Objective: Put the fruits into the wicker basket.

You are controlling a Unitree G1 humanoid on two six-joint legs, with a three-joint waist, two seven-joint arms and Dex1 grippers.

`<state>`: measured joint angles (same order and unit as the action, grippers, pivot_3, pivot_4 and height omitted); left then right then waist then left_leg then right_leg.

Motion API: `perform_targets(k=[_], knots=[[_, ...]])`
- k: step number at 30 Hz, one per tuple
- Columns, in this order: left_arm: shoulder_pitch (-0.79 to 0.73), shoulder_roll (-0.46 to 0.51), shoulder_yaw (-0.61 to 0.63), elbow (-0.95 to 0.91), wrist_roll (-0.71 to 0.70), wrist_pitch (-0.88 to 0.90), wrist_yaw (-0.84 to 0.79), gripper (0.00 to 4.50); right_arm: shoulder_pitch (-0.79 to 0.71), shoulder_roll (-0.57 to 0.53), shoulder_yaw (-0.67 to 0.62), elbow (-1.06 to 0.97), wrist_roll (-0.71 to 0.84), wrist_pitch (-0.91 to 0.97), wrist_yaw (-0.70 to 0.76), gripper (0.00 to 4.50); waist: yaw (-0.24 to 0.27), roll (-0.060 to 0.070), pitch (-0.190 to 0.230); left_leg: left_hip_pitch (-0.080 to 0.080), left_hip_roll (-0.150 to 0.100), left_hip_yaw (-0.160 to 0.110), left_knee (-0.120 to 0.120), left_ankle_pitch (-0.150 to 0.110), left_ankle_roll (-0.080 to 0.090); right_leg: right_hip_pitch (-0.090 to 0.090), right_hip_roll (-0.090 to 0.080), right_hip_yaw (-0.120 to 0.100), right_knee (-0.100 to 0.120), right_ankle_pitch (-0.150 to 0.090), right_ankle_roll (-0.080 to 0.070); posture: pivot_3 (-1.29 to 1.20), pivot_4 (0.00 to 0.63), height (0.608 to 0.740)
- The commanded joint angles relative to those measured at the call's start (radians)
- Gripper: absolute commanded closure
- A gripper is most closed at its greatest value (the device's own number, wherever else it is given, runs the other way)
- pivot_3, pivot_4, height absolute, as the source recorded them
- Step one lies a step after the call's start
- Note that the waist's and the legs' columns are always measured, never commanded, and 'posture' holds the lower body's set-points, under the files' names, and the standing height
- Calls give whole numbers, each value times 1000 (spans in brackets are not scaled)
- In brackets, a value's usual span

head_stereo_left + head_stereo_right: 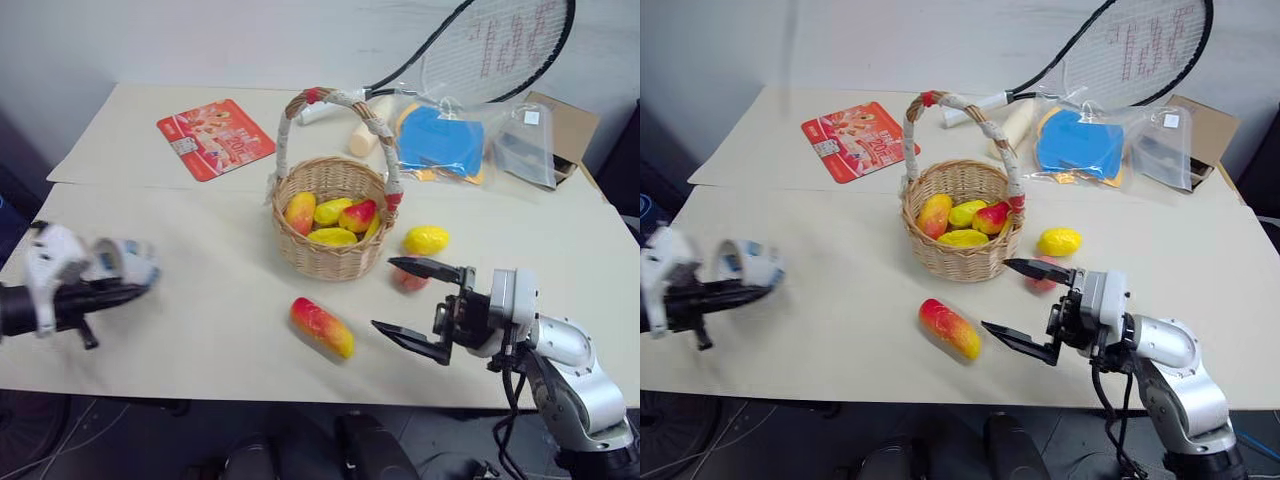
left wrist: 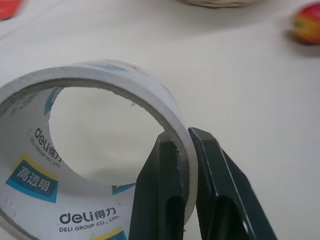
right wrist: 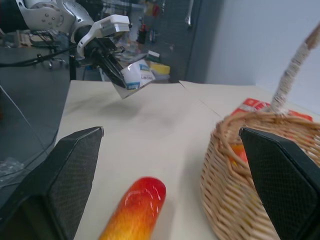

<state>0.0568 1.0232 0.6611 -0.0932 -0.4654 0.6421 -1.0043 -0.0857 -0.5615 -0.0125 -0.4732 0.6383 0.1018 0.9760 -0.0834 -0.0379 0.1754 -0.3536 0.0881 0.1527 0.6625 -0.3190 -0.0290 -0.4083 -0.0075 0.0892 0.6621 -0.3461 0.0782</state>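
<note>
The wicker basket (image 1: 335,262) stands mid-table with several yellow and red fruits (image 1: 332,222) inside. A red-and-yellow mango (image 1: 322,326) lies on the table in front of it. To the basket's right are a yellow lemon-like fruit (image 1: 426,240) and a pink peach (image 1: 408,279), the peach partly behind a finger. My right gripper (image 1: 384,293) is open, just right of the mango, with nothing between its fingers. At the table's left edge, my left gripper (image 1: 122,286) is shut on the wall of a white tape roll (image 2: 90,150) and holds it above the table.
A racket (image 1: 480,50) lies across the far right. Below it are a blue item in a plastic bag (image 1: 440,140), a cream roll (image 1: 362,135) and a cardboard box (image 1: 565,125). A red packet (image 1: 215,137) lies at the far left.
</note>
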Motion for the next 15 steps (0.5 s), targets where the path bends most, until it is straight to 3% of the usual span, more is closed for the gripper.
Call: perform_targets(k=[1,3,6,13,15], knots=[[15,-43,70,169,9,-22,45,4491,-34,21,41,-25,-16,22,-22,0,1,0,0,0,-1,0,0,0,0,0,0,0,0,0,0,0,150,740],[22,-45,51,232,37,-79,43,4491,-48,24,55,-14,-38,28,-29,0,2,-2,-1,-1,0,0,0,0,0,0,-1,-1,-1,0,0,0,150,740],[-18,-48,39,342,32,-141,30,3578,-70,17,77,6,-78,38,-30,0,4,-6,-2,-2,0,0,0,0,1,-1,-2,-3,-1,0,0,0,150,740],[-19,-15,94,313,-8,-210,-43,1427,-9,-70,-12,13,-69,45,15,0,6,-8,-3,-2,1,0,0,-2,0,-1,-3,-5,-1,-1,-1,0,150,740],[-3,-3,110,273,-21,-253,-93,1158,30,-90,-59,14,-42,28,47,0,3,-8,-3,-2,1,0,-1,-2,0,-1,-3,-5,-1,-1,-2,0,150,740]])
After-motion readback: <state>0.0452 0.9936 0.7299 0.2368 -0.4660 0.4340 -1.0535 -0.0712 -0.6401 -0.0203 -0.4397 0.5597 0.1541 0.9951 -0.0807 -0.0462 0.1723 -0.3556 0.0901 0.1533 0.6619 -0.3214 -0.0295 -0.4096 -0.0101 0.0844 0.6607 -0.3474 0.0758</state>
